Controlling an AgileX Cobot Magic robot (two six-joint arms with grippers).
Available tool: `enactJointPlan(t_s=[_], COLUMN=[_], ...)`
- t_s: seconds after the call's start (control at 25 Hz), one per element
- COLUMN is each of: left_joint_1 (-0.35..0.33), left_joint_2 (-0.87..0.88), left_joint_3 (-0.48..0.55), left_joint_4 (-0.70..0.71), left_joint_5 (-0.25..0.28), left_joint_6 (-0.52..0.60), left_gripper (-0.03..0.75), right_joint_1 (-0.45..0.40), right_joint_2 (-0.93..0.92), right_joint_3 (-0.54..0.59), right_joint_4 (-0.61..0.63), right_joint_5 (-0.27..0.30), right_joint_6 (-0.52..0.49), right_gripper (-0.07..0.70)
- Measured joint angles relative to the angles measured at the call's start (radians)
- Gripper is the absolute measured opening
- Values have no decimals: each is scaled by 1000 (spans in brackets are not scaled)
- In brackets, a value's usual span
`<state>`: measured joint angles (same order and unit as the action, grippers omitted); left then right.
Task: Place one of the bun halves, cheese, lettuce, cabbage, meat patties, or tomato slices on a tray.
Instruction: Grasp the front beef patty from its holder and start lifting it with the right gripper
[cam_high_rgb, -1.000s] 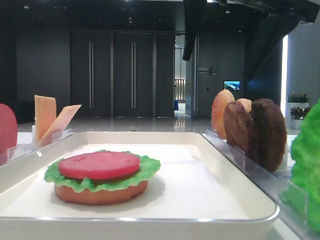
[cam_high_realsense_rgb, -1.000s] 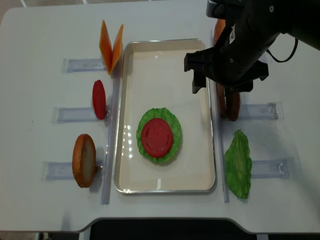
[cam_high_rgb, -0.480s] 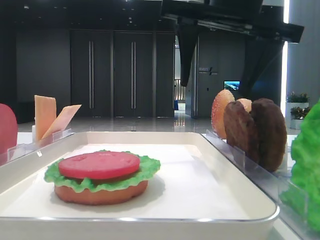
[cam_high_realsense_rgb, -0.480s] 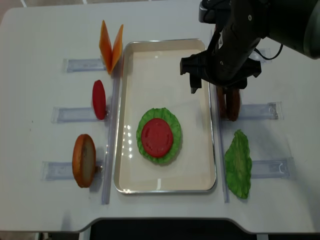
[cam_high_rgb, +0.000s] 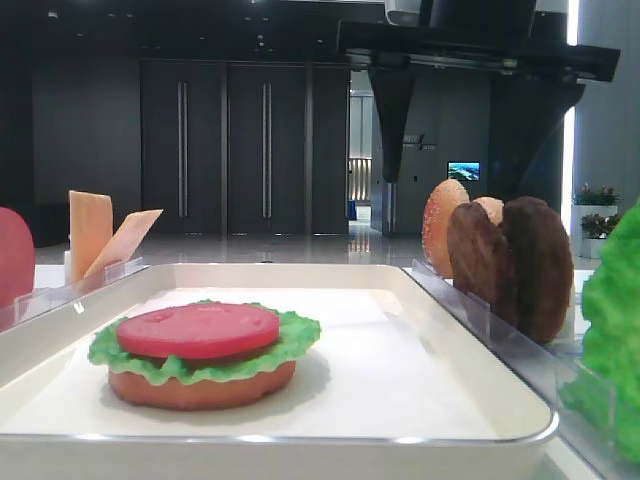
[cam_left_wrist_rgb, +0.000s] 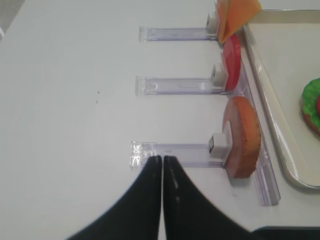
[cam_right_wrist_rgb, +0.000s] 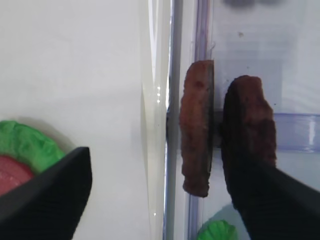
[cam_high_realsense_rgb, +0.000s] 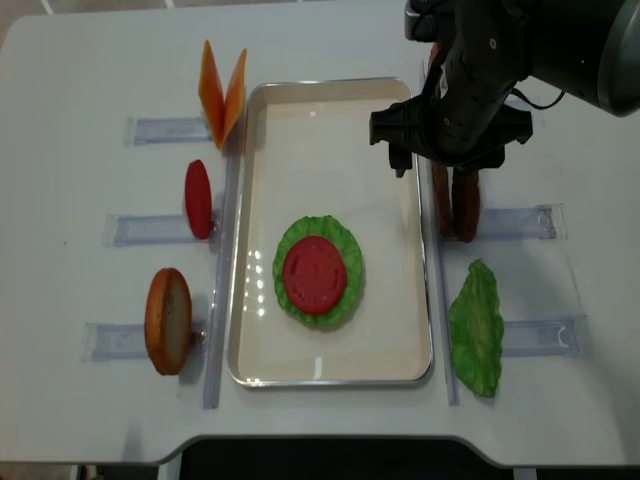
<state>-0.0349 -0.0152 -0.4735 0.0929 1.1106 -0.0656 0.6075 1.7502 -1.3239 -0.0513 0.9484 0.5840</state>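
Note:
The white tray (cam_high_realsense_rgb: 330, 110) holds a stack: a bun half (cam_high_rgb: 200, 388), lettuce (cam_high_realsense_rgb: 300, 238) and a tomato slice (cam_high_realsense_rgb: 315, 273). Two meat patties (cam_high_realsense_rgb: 465, 205) stand on edge in a clear rack just right of the tray. My right gripper (cam_high_realsense_rgb: 445, 165) hovers over them, open and holding nothing. In the right wrist view the patties (cam_right_wrist_rgb: 197, 140) lie ahead between its fingers (cam_right_wrist_rgb: 45, 200). My left gripper (cam_left_wrist_rgb: 161, 159) is shut and empty, over bare table left of a standing bun half (cam_left_wrist_rgb: 242, 137).
Left of the tray, racks hold cheese slices (cam_high_realsense_rgb: 220, 90), a tomato slice (cam_high_realsense_rgb: 198, 198) and a bun half (cam_high_realsense_rgb: 168, 320). A second lettuce leaf (cam_high_realsense_rgb: 475, 325) stands at the right. A sesame bun half (cam_high_rgb: 443, 225) stands behind the patties.
My right gripper has shifted slightly right from the tray's right edge towards the patties and now shows at the top of the front view. It stays open.

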Motion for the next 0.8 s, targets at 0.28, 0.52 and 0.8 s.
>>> enactJointPlan(t_s=[0.28, 0.52, 0.8], left_joint_1=[0, 0, 0], left_joint_2=[0, 0, 0], left_joint_3=[0, 0, 0], left_joint_4=[0, 0, 0], left_joint_5=[0, 0, 0], left_joint_6=[0, 0, 0], left_gripper=[0, 0, 0], right_joint_1=[0, 0, 0], right_joint_2=[27, 29, 29], right_joint_3=[0, 0, 0], right_joint_4=[-1, 0, 0], right_joint_5=[0, -3, -13], right_joint_6=[0, -1, -1], right_gripper=[539, 539, 539])
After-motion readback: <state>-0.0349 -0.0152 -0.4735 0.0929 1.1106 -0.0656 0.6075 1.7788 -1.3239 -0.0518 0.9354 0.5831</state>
